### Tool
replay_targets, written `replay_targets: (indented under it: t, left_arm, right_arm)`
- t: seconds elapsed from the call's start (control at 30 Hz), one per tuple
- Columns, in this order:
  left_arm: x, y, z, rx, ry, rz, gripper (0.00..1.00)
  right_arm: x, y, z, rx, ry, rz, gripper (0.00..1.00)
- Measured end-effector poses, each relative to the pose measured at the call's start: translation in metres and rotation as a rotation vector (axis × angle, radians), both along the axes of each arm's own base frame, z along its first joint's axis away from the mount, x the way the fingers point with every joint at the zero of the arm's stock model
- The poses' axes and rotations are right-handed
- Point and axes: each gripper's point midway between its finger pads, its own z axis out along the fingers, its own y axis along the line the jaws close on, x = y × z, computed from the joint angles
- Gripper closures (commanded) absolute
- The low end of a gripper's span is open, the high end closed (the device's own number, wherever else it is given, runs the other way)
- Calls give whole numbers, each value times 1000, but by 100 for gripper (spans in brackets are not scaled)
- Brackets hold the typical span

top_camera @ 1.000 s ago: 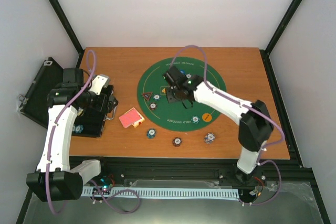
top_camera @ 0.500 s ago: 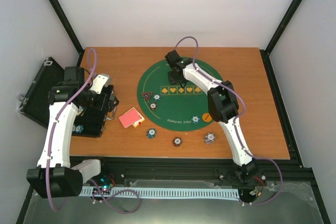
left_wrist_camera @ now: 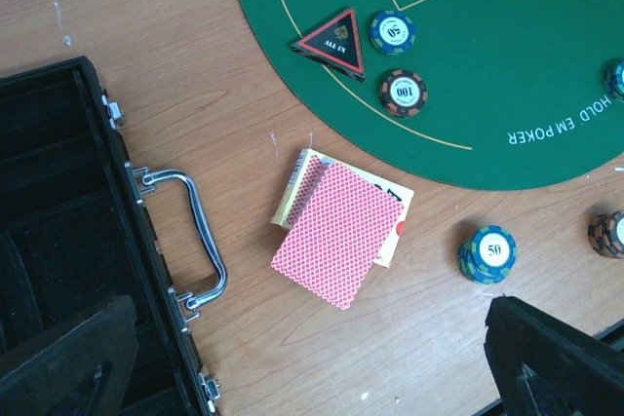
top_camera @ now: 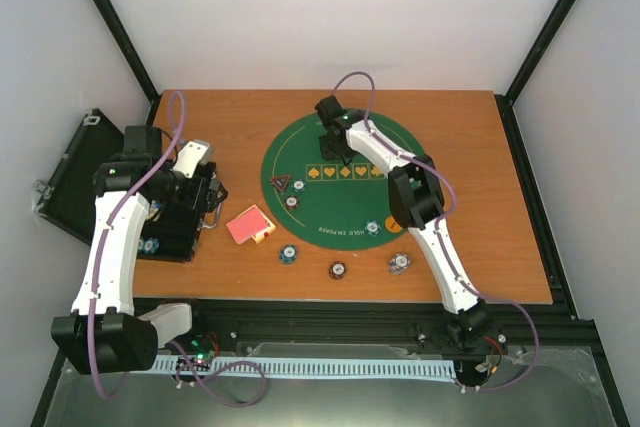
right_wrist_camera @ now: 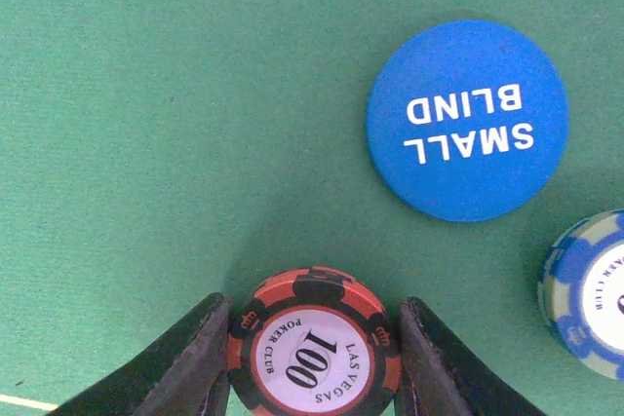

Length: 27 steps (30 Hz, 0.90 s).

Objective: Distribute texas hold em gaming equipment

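The right arm reaches far across the green mat [top_camera: 290, 152], its right gripper [right_wrist_camera: 314, 358] clamping a red 100 chip [right_wrist_camera: 314, 338] at bottom centre, lower left of the SMALL BLIND disc [right_wrist_camera: 468, 119]. The left gripper [top_camera: 200, 192] hangs with jaws wide apart above the case [top_camera: 65, 182].

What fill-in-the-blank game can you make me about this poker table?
The right pincer squeezes a red chip with the number ____ on it.
The blue disc says SMALL ____.
The black triangle says ALL ____.
Missing words: 100, BLIND, IN.
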Motion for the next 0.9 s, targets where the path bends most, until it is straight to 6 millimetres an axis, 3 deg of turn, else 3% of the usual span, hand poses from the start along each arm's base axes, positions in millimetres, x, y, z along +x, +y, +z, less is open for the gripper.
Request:
replay_targets:
  t: [0.1,0.17,0.4,0.53,0.63,0.77,0.9]
  left_arm:
    - [0,0,0,0,-2,-1,0]
    - [1,0,0,1,-4,-3,0]
    - [2,1,0,10,-9,-3,0]
    - [2,5,-1,33,-8,6,0]
    - [2,9,-2,52,-6,17,0]
    - [2,14,-3,82,-7,33,0]
    - [2,19,-3,108,-8,47,0]
  right_arm:
    - [1,-2,0,0,1,0,45]
    - [1,-3,0,-2,2,3,40]
    - [-4,-7,5,-13,21,3,38]
    - [-23,-13,29,-22,23,10,38]
    - [-54,-17,60,-22,14,21,35]
    - [-118,-5,107,14,-35,72,30]
    - [-198,16,122,55,-39,161,27]
